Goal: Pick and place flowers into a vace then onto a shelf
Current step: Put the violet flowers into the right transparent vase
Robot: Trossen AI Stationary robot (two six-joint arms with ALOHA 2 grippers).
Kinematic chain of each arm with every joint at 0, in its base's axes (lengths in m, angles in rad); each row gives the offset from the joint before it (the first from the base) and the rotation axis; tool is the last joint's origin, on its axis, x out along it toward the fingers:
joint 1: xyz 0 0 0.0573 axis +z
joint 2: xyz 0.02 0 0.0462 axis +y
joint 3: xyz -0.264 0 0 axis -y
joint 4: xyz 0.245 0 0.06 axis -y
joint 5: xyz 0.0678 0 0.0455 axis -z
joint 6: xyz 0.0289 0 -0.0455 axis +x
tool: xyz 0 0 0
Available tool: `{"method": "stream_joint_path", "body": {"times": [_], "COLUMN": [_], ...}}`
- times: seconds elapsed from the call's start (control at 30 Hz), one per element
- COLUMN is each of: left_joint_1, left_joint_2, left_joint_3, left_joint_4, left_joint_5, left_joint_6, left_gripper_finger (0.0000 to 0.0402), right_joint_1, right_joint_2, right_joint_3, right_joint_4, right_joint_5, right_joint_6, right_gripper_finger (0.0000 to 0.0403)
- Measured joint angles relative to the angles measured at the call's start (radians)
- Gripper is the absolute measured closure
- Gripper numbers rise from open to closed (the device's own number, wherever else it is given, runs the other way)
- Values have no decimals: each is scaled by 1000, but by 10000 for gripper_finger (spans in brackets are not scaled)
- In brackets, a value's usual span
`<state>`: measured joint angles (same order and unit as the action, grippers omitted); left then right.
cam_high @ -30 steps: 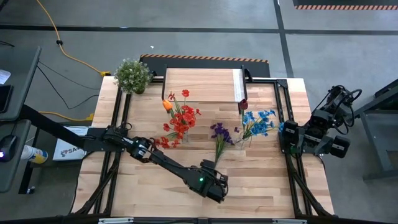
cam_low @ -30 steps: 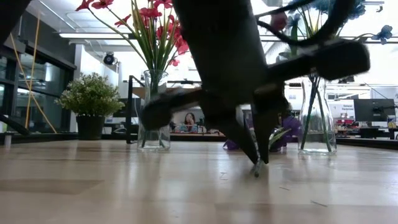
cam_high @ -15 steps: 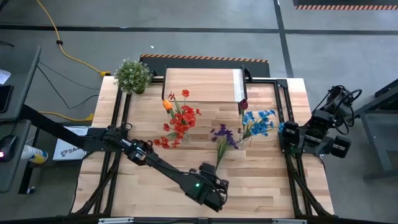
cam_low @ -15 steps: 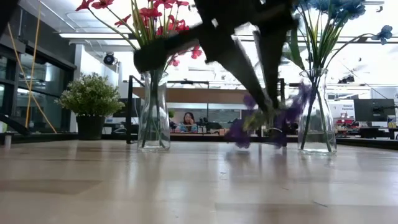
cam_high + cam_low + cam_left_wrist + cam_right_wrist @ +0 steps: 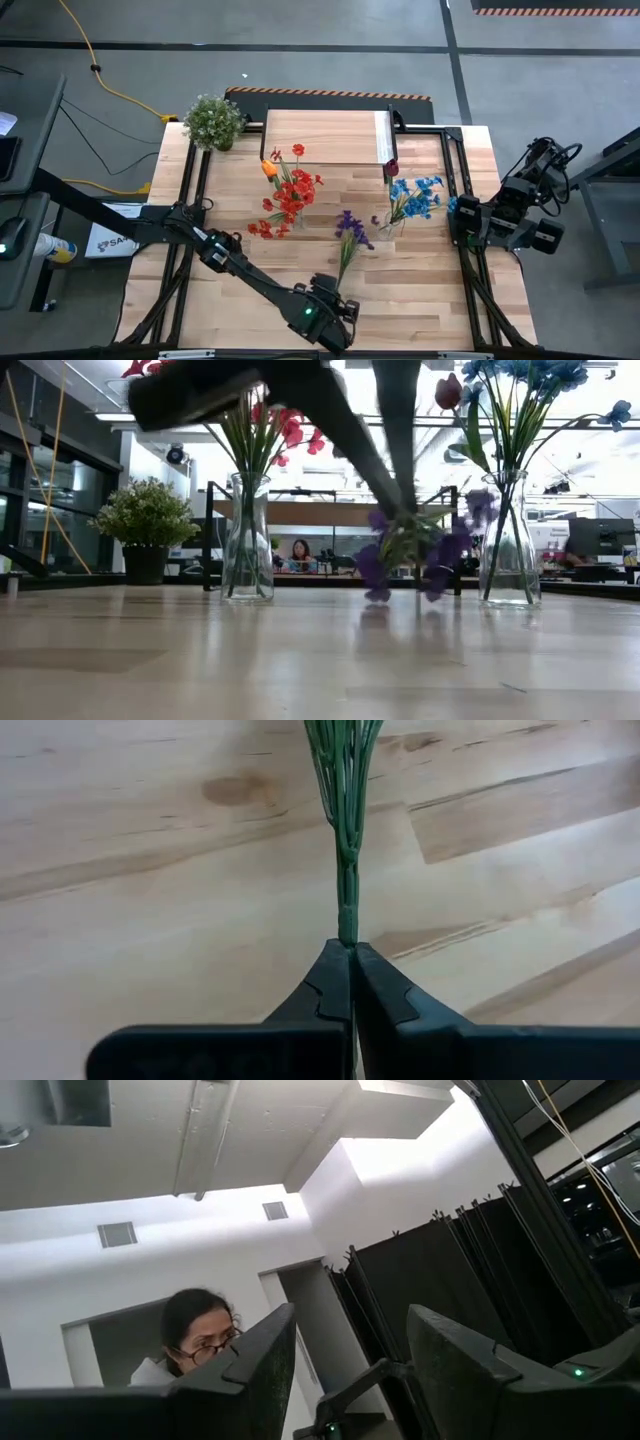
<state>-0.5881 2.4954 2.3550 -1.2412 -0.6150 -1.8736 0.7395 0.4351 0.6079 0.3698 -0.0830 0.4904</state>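
My left gripper (image 5: 338, 292) is near the table's front edge, shut on the green stem of a purple flower bunch (image 5: 349, 228). In the low view the bunch's purple heads (image 5: 410, 555) hang just over the tabletop. A glass vase with red flowers (image 5: 248, 540) and an orange tulip (image 5: 269, 168) stands mid-table. A second vase (image 5: 508, 545) holds blue flowers (image 5: 415, 196) and a dark red rosebud (image 5: 391, 166). The light wood shelf (image 5: 325, 137) is at the far edge. My right gripper (image 5: 350, 1350) waits open, raised at the table's right edge. My left gripper pinches the cut end of the bunch's bound green stem (image 5: 347, 932) between its two fingertips (image 5: 330, 982). The fingers slant down from the table's near side and lie along the stem. The stem end is lifted; whether the purple heads (image 5: 378, 592) touch the table I cannot tell.
A bushy potted plant (image 5: 213, 120) stands at the far left corner beside the shelf. Black frame rails (image 5: 195, 190) run along both sides of the table. Bare wood lies between the vases and the near edge. A person shows in the room beyond.
My left gripper, still shut on the stem, has risen and drawn back toward the table's near-left. The purple bunch has been pulled along toward the near edge, its stem end lifted higher and its heads trailing low.
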Motion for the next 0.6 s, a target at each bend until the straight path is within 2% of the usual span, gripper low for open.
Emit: {"method": "stream_joint_path", "body": {"times": [0.37,0.6], "left_joint_1": [-74,-137], "left_joint_2": [-32,-81], "left_joint_3": [1,1], "left_joint_4": [-8,28], "left_joint_5": [-5,-135], "left_joint_6": [-74,-95], "left_gripper_finger": [371,371], "right_joint_1": [0,0], "right_joint_2": [0,0], "right_joint_3": [0,0], "right_joint_4": [1,2], "right_joint_5": [2,7], "right_joint_6": [0,-1], "right_gripper_finger": [219,219]}}
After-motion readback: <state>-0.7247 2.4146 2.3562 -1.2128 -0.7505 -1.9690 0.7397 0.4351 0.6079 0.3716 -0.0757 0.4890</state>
